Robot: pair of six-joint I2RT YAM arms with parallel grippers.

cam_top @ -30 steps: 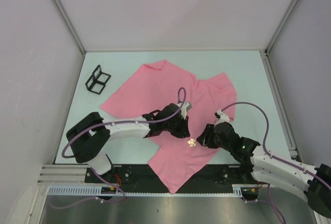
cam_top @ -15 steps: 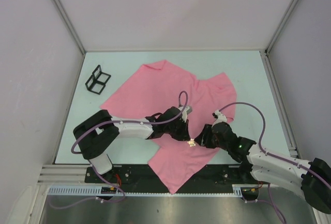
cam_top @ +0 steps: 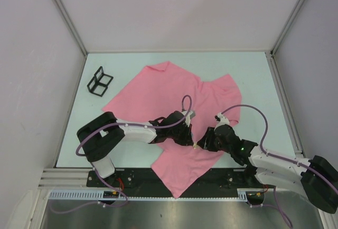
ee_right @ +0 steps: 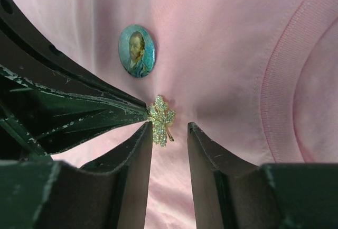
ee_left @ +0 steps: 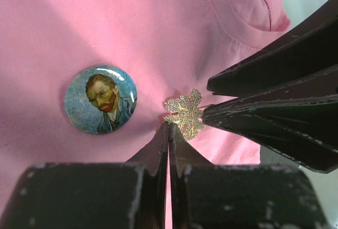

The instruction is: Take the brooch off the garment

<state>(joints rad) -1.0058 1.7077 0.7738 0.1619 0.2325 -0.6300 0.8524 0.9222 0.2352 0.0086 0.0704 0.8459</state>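
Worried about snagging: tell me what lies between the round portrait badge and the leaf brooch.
Only bare pink shirt cloth lies between the badge and the brooch, seen in both wrist views.

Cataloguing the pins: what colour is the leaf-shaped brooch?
The brooch is glittery gold; clearest in right wrist view.

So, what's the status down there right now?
Left gripper shut, tips at leaf brooch. Right gripper open around it. Brooch pinned on shirt. Round badge beside it.
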